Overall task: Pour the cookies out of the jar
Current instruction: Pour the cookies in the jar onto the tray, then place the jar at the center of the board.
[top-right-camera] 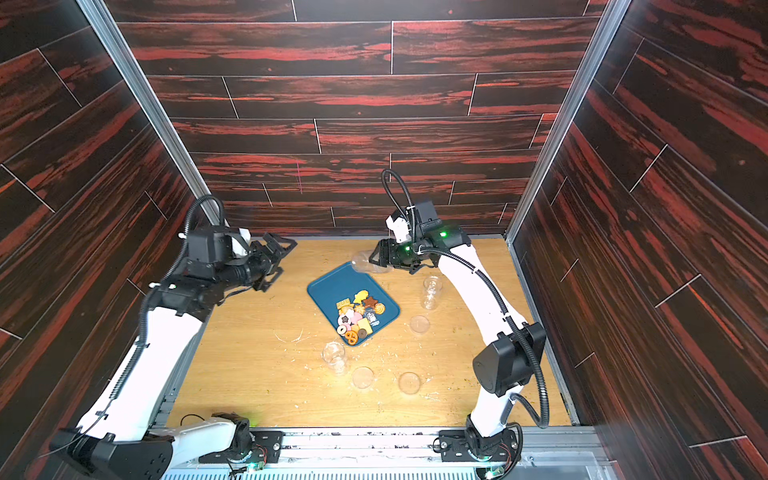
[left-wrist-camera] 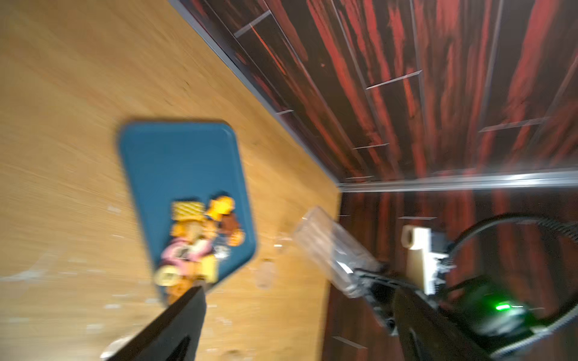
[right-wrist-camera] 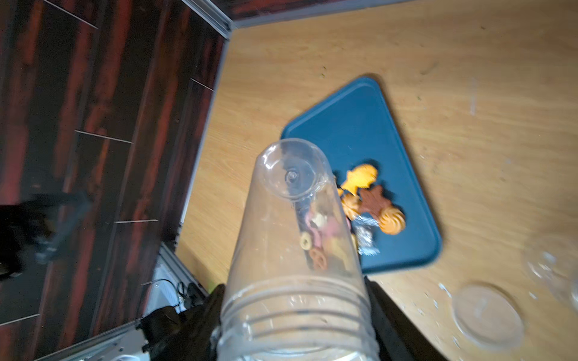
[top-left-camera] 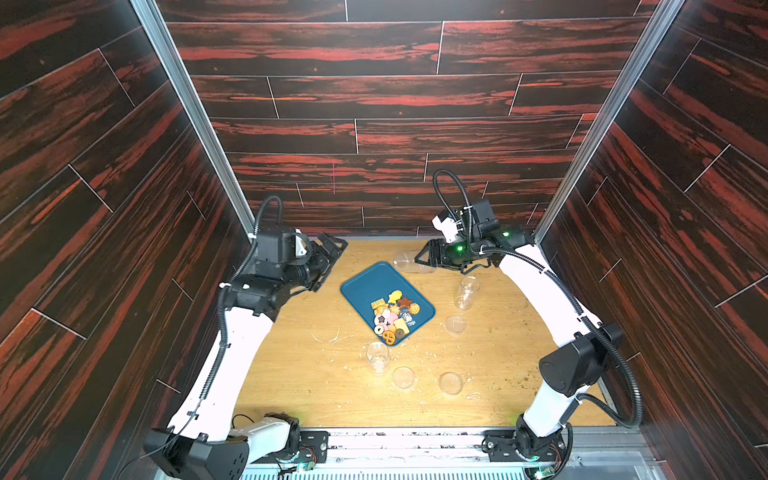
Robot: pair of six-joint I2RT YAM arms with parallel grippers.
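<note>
**Right tool** [top-left-camera: 420, 259]: in both top views we see it clamped on the clear jar [top-left-camera: 409, 262], held over the far corner of the blue tray [top-left-camera: 361, 286]. The cookies [top-left-camera: 392, 318] lie heaped at the tray's near end, in the tray. Only the right wrist view shows the threaded neck [right-wrist-camera: 297, 312] between the jaws and the closed base [right-wrist-camera: 291, 175] pointing away from the tool. The jar's long axis runs nearly level, toward the left arm.

**Left tool** [top-left-camera: 330, 268]: jaws wide apart, holding nothing.

Blue tray [top-left-camera: 365, 286] diagonal on desk [top-left-camera: 291, 374]. Two spare clear containers [top-left-camera: 378, 355] upright beside tray. Three clear lids [top-left-camera: 403, 377] flat on desk.
</note>
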